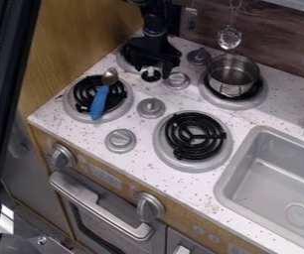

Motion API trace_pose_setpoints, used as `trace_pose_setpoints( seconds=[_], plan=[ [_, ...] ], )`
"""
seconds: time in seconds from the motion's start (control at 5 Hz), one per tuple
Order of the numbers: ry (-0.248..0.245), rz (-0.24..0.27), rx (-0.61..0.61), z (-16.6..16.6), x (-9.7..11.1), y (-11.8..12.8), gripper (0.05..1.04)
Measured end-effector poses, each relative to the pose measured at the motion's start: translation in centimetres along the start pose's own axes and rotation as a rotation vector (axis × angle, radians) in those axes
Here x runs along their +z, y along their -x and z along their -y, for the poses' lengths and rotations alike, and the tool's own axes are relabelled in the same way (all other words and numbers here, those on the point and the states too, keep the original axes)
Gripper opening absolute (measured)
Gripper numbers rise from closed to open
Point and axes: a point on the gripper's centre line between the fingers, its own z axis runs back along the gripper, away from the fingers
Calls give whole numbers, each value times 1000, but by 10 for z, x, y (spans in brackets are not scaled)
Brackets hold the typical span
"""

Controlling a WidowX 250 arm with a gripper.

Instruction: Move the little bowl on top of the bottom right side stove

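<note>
Black all over, the arm point(156, 22) comes in from the top edge of the view and hangs steeply down at the worktop's point(141, 166) back left corner. Its gripper point(152, 72) points downward, partly covering the back left burner point(124, 60); whether its jaws stand wide or narrow, or hold something, I cannot tell.

The little metal bowl point(233, 74) sits upright on the back right burner point(260, 99), close to the worktop's back edge. Nearer the front edge, the bottom right burner point(193, 136) has its dark coil uncovered. A blue-handled spoon point(100, 101) lies across the front left burner point(70, 102), its head towards the back. Grey knobs point(151, 107) stand between the burners, and a grey sink point(274, 161) is set into the right side. Behind, a ladle point(229, 37) hangs against the dark wood-grain wall point(274, 37).
</note>
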Motion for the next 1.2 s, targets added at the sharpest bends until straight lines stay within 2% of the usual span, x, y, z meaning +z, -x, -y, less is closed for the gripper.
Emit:
trace_pose_setpoints(
  seconds=[0.2, 0.4, 0.8, 1.0, 1.2],
  plan=[
    [18, -23, 24, -2, -14, 1, 999],
    [21, -45, 26, -1, -19, -1, 950],
    [26, -41, 16, 1, -19, 3, 375],
    [49, -42, -12, 12, -13, 15, 220],
    [70, 0, -69, 37, 20, 35, 209]
  ],
)
